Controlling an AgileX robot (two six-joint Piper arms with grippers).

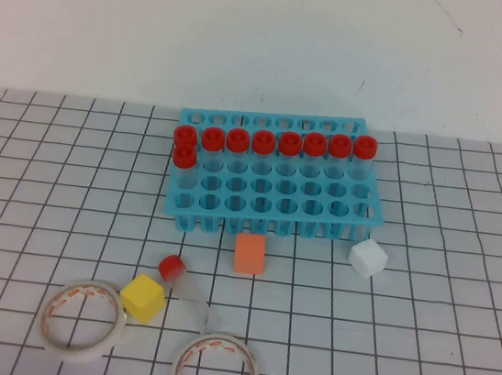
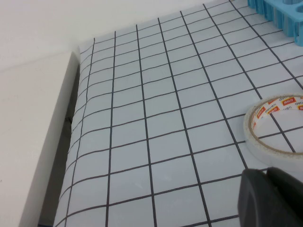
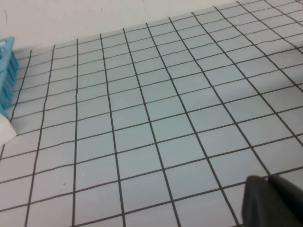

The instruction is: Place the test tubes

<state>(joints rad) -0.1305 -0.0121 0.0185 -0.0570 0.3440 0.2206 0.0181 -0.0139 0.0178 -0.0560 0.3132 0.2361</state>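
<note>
Test tubes with red caps are mostly racked already, and one is loose on the table. Rundown, biggest stuff first.

The grid mat covers the whole table, white with black lines. The blue rack sits in the middle toward the far side. Eight tubes fill one row near its far edge, and a ninth tube stands one row nearer, at the left end.

Two rings of tape lie flat at the near edge. The left tape roll is near left and the right tape roll is closer to the centre.

Then there are three cubes. The orange cube is just in front of the rack, the white cube is by its near right corner, and the yellow cube sits between the two rolls.

The loose tube lies on its side on the mat. Its cap is just beside the yellow cube and its clear end points at the right tape roll.

Neither arm shows in the high view. The left gripper hangs over the near-left mat beside the left tape roll, fully closed with nothing in it. The right gripper hangs over bare grid to the right of the rack, also pinched closed and empty.
</note>
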